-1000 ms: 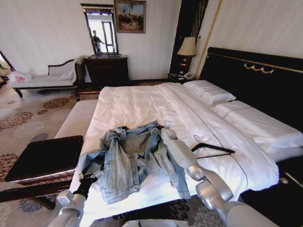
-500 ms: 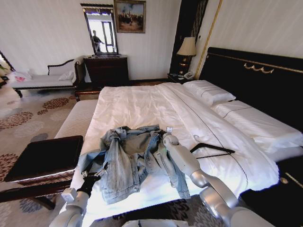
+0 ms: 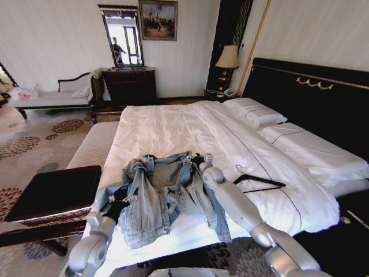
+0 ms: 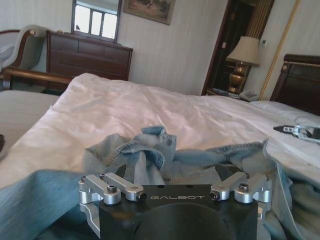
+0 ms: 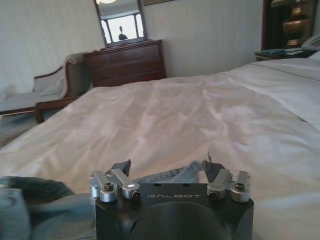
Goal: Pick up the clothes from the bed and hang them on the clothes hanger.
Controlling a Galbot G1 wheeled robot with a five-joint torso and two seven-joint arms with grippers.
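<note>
Head view: jacket (image 3: 163, 196) lies crumpled on bed (image 3: 173, 124) near foot end; hanger (image 3: 259, 182) lies apart on sheet, toward robot's right. Left gripper (image 3: 123, 199) at jacket's left sleeve side, right gripper (image 3: 200, 160) at collar edge.

Left wrist view: left gripper (image 4: 176, 186) low over denim folds; jaws spread, gripping nothing.

Right wrist view: right gripper (image 5: 170, 172) at jacket edge, jaws spread, gripping nothing. Judgement: pinch collar or shoulder seam, 1 layer only; lift evenly with both arms, avoiding sheet.

Your left gripper (image 3: 122, 199) fingertips are over the jacket (image 3: 164, 193); the right arm hides part of the hanger (image 3: 259, 182).
</note>
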